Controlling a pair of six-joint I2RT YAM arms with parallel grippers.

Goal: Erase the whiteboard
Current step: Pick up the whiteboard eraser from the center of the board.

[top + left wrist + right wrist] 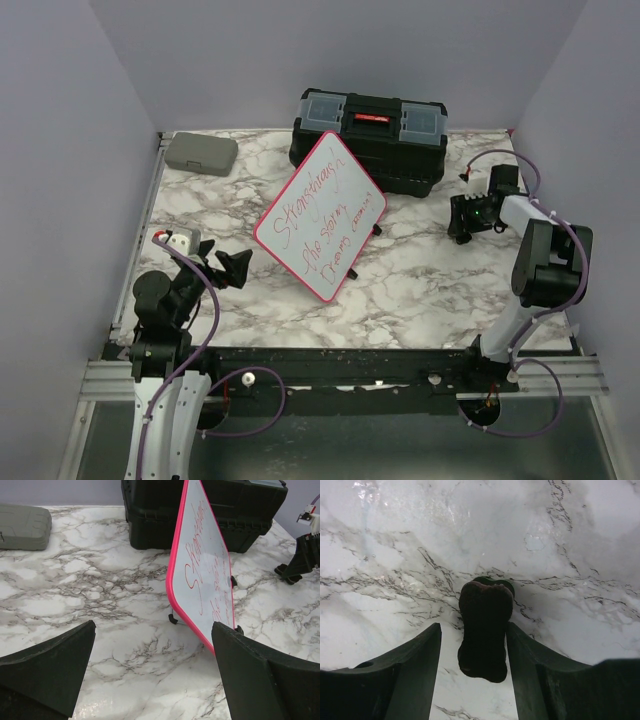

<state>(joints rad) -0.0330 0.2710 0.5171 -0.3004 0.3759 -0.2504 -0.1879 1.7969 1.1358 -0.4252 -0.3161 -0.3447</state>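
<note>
At the middle of the marble table point(420, 290) the whiteboard point(320, 215) stands propped on small black feet, turned so that its corners point like a diamond in the overhead view. Its red-pink frame surrounds a white face that bears several lines of red handwriting. Its far corner lies just in front of the black toolbox point(370, 135), which sits at the back of the table. A grey case point(200, 153) rests well apart at the far left corner.

The left gripper point(232, 268) hovers well up near the board's near-left edge, its claw released and spread wide, with nothing between the fingers.

To the right of the board, the right gripper point(468, 222) points down at the table. In its wrist view the jaws straddle a dark block point(485, 625) that stands on the marble. One finger point(415, 670) is apart from the block with bare table showing between them, and the other is touching or just beside it. The claw is not clenched on the block.
</note>
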